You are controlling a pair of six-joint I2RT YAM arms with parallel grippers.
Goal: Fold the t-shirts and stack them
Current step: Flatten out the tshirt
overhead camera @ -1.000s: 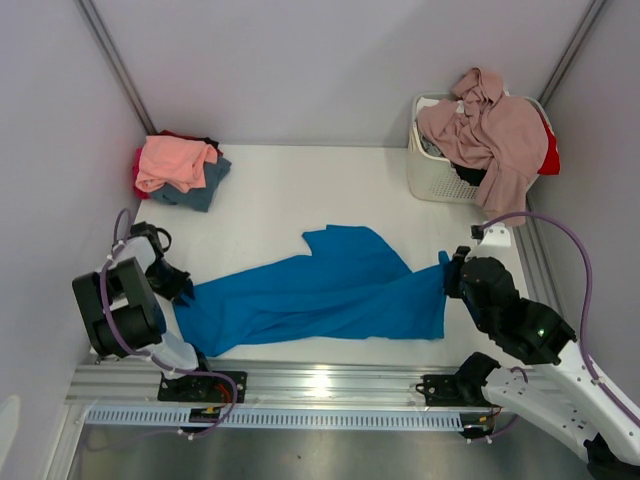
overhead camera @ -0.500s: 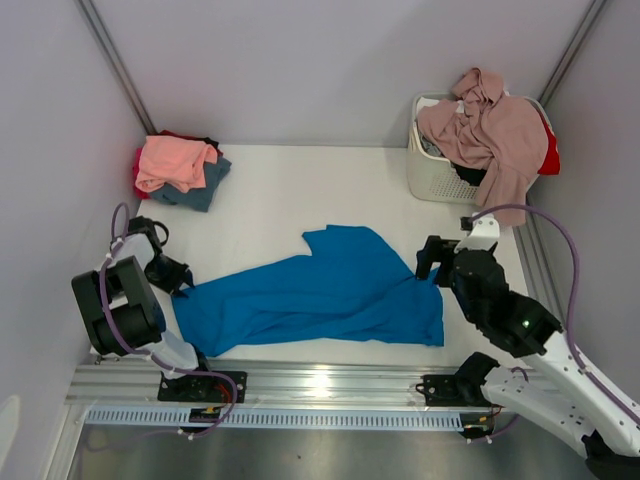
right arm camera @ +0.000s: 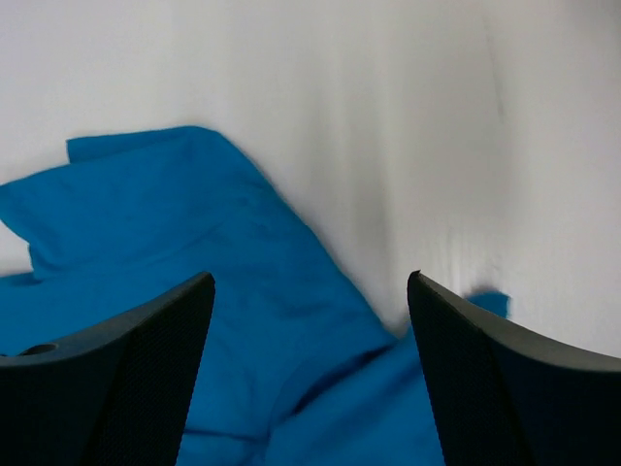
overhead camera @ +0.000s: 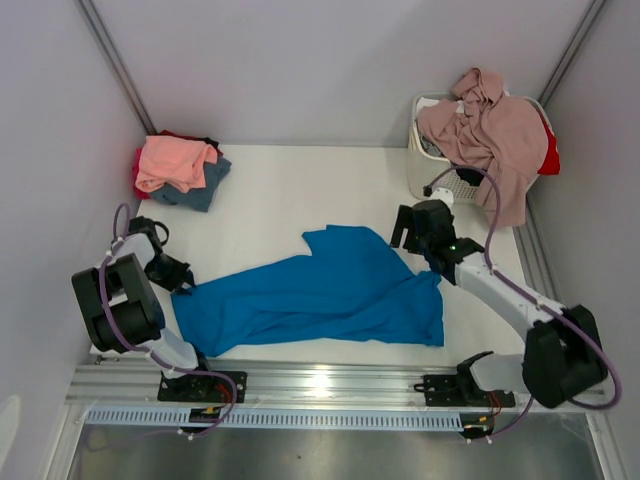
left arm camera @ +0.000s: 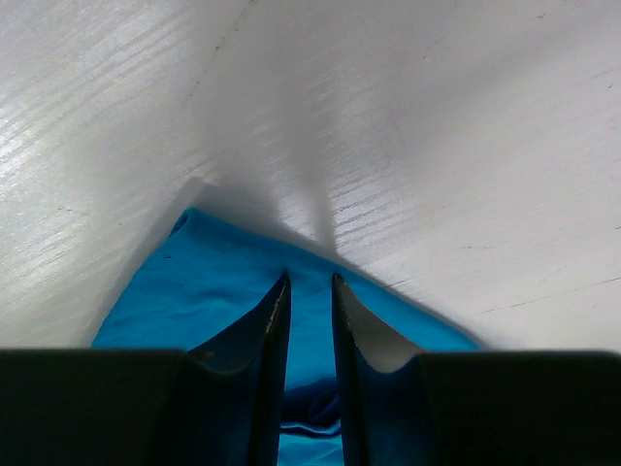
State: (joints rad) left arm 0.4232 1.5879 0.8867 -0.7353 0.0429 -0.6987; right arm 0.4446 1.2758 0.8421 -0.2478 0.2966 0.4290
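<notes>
**Spotter A:** You had the white table point(overhead camera: 300, 190) bare on the far side of the bright blue t-shirt point(overhead camera: 320, 290), a broad open strip running from its far edge to the back wall.

**Spotter B:** The shirt itself lay spread and rumpled across the near half. Its near hem ran close along the table's near edge, so you had little room on that side.

**Spotter A:** Beyond the shirt's right end, in the far corner, stood the white basket point(overhead camera: 430, 178). A dusty mauve-pink shirt point(overhead camera: 495, 135) was draped over its rim and hung down the front, well apart from the blue cloth.

**Spotter B:** Beyond the shirt's left end, also far back, sat your stack. The salmon pink shirt point(overhead camera: 175, 160) was on top of the slate blue-grey shirt point(overhead camera: 205, 185), with a red edge point(overhead camera: 137, 172) showing at the side.

**Spotter A:** Your right gripper point(overhead camera: 412, 232) hung at the blue shirt's far right edge. Its fingers were spread wide with nothing between them, and bare table lay past the cloth.

**Spotter B:** Your left gripper point(overhead camera: 183, 283) was at the shirt's pointed left tip, near the side wall. Its fingers were drawn almost together, not yet clamped on the blue cloth.
</notes>
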